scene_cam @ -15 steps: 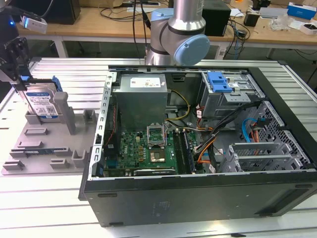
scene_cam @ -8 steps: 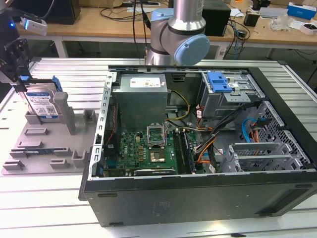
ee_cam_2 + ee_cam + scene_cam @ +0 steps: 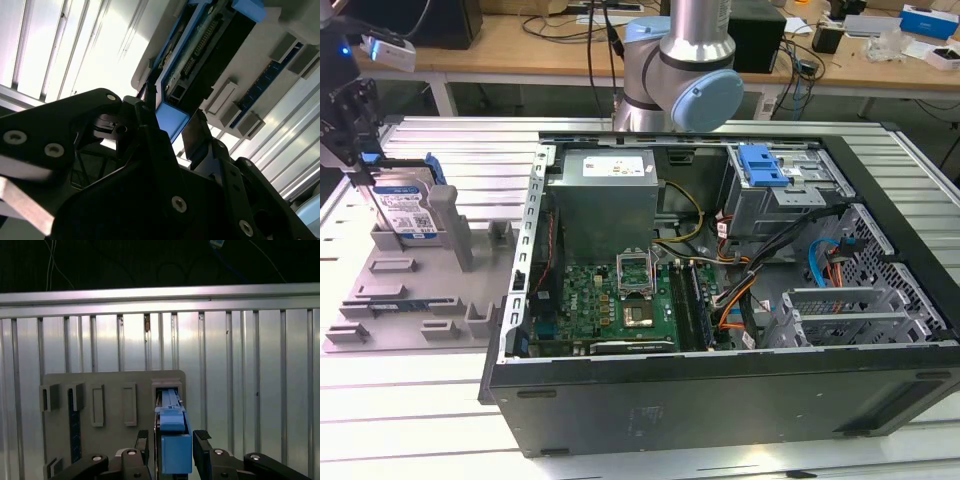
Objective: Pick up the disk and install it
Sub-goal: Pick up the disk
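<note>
Pick-up step in hand, grasp not yet closed. Gripper hanging over the disk, jaws apart, fingers placed on the two sides of the blue bracket, with a thin gap visible on each side in the first wrist view. Disk standing on edge in a slot of the grey holder, on the counter at the exterior view's left, beside the open computer case and not inside it.

To do this well: keep the gripper centred over the bracket, for contact on both sides at the same time. Close on the flat sides, not on the connector edge. Then lift straight along the slot, without tilt, to avoid jamming against the holder walls.

Broad labelled face turned toward the exterior camera. Connector edge turned up, toward the gripper, in the second wrist view. Long axis therefore probably upright, with the lower part hidden in the slot.
</note>
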Action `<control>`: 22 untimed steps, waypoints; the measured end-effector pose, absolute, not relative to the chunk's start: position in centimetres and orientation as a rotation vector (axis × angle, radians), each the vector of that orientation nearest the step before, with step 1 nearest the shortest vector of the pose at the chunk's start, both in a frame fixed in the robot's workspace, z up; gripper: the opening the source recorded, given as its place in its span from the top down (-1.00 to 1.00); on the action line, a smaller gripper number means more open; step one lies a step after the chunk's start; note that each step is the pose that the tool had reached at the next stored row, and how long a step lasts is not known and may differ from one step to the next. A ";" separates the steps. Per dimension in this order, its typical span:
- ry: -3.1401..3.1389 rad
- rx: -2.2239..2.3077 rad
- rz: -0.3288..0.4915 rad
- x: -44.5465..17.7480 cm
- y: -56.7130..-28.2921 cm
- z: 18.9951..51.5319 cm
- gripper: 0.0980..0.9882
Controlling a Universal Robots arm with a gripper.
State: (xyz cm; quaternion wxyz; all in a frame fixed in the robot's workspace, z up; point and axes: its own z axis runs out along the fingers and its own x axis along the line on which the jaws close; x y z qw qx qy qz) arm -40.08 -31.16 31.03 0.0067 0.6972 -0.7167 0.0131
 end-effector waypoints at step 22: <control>-2.229 2.186 0.032 -39.8 -31.2 30.3 0.14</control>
